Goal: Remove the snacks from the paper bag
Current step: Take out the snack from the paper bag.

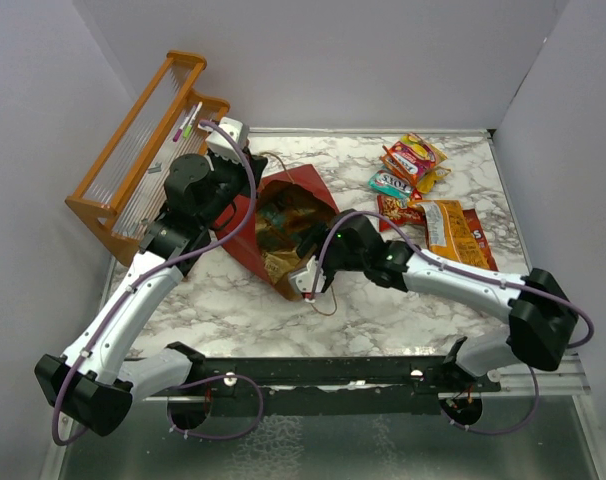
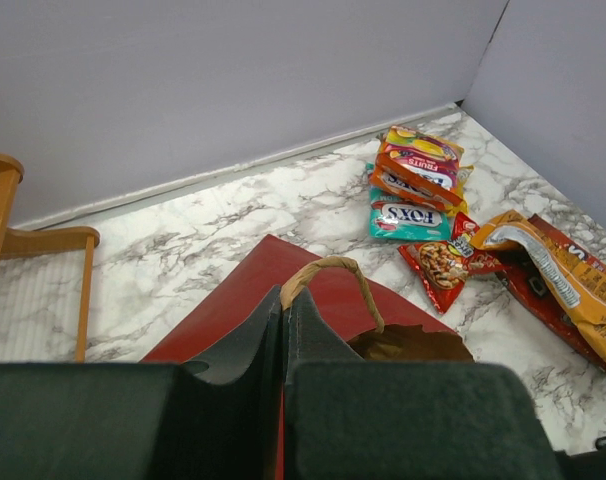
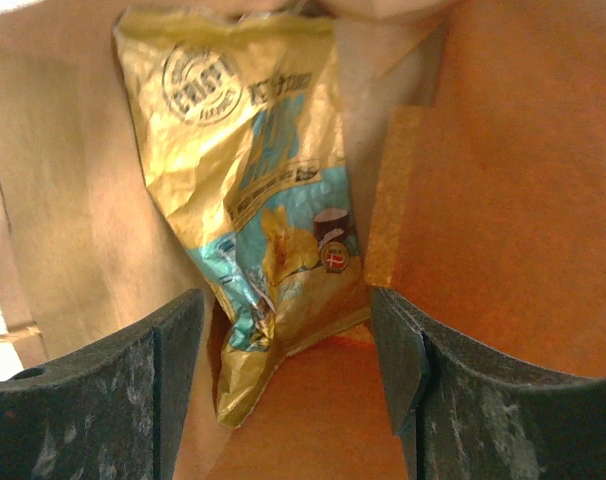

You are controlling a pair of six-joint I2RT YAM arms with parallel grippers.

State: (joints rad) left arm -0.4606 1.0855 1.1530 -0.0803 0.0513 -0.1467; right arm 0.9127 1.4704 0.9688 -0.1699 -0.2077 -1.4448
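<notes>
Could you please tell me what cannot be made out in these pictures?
Top view: what lies inside the paper bag is too dark and small to identify.
Right wrist view: the gold packet covers whatever lies behind it.
Left wrist view: the tan-gold bag is cut off by the right edge.

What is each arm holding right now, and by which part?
The left gripper pinches the paper bag by its handle. The right gripper holds nothing: its jaws stand open inside the bag, either side of the gold packet.
</notes>
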